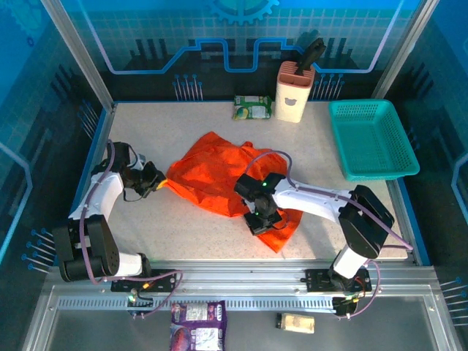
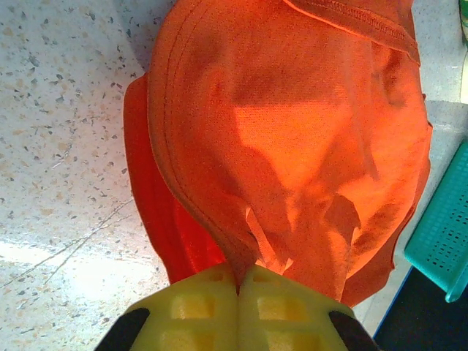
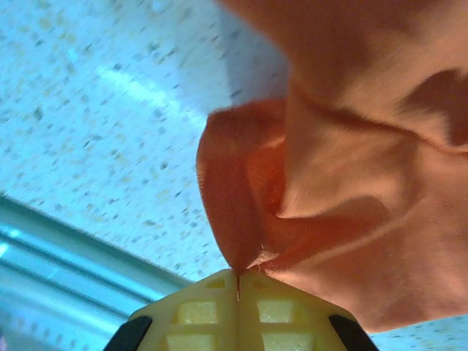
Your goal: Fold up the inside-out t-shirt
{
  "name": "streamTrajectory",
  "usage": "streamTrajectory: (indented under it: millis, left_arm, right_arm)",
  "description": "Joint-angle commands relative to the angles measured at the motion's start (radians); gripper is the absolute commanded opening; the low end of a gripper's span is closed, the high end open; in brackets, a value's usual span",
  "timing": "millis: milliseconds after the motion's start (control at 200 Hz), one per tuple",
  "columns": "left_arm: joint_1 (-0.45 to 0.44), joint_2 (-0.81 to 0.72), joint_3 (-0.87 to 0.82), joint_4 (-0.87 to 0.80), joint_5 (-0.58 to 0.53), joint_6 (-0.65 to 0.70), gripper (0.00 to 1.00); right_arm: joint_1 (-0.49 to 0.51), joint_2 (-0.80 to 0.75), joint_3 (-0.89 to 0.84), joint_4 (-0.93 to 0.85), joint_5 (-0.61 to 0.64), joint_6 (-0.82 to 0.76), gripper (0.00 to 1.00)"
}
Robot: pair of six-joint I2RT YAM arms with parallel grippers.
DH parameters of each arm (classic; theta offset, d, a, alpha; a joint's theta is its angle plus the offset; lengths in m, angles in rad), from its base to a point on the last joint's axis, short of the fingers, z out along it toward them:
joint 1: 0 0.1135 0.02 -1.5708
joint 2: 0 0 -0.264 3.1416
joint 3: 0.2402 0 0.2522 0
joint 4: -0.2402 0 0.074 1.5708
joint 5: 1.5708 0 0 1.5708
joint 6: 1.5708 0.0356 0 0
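Note:
The inside-out t-shirt [image 1: 219, 175] is bright orange and lies crumpled across the middle of the speckled table. My left gripper [image 1: 159, 181] is at its left edge, shut on the cloth. In the left wrist view the yellow fingertips [image 2: 212, 300] pinch a hemmed fold of the t-shirt [image 2: 292, 146], which spreads away from them. My right gripper [image 1: 265, 219] sits on the shirt's near right corner, shut on it. In the right wrist view a pinched point of cloth [image 3: 241, 212] runs into the closed jaws of the right gripper [image 3: 238, 276].
A teal mesh basket [image 1: 371, 139] stands at the back right. A cream holder with a dark tool [image 1: 295, 91] and a green packet [image 1: 252, 107] sit at the back edge. Bare table lies in front of the shirt on the left.

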Motion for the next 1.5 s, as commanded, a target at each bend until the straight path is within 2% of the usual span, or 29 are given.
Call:
streamTrajectory:
  millis: [0, 55, 150, 250, 410, 570, 750, 846, 941, 1276, 1491]
  left_arm:
    - [-0.007, 0.008, 0.023, -0.018, -0.007, 0.018, 0.0]
    - [-0.007, 0.009, 0.021, -0.016, -0.007, 0.018, 0.0]
    - [-0.007, 0.011, 0.024, -0.019, -0.009, 0.02, 0.0]
    - [-0.007, 0.01, 0.031, -0.022, -0.01, 0.023, 0.0]
    - [-0.008, 0.016, 0.041, -0.025, -0.01, 0.024, 0.0]
    - [-0.007, 0.023, 0.044, -0.022, -0.005, 0.024, 0.0]
    - [-0.007, 0.035, 0.052, -0.024, -0.001, 0.03, 0.0]
    - [-0.007, 0.041, 0.057, -0.025, 0.001, 0.035, 0.0]
    - [-0.007, 0.042, 0.058, -0.026, -0.001, 0.037, 0.0]
    - [-0.007, 0.036, 0.054, -0.031, -0.004, 0.04, 0.0]
    - [-0.007, 0.034, 0.049, -0.03, -0.006, 0.036, 0.0]
  right_arm:
    - [0.012, 0.01, -0.035, 0.022, -0.139, -0.021, 0.0]
    - [0.011, 0.025, -0.032, 0.023, -0.132, -0.015, 0.0]
    - [0.011, 0.015, -0.019, 0.022, -0.126, 0.003, 0.2]
    - [-0.003, -0.045, -0.031, 0.039, -0.138, 0.036, 0.26]
    - [-0.063, -0.172, -0.137, 0.058, -0.111, 0.142, 0.26]
    - [-0.139, -0.325, -0.328, 0.073, -0.093, 0.277, 0.25]
    - [-0.167, -0.442, -0.523, 0.204, -0.196, 0.406, 0.26]
    - [-0.168, -0.436, -0.587, 0.311, -0.275, 0.455, 0.31]
    - [-0.168, -0.418, -0.612, 0.366, -0.291, 0.487, 0.35]
    - [-0.192, -0.355, -0.619, 0.41, -0.254, 0.494, 0.31]
    - [-0.206, -0.368, -0.609, 0.384, -0.225, 0.48, 0.16]
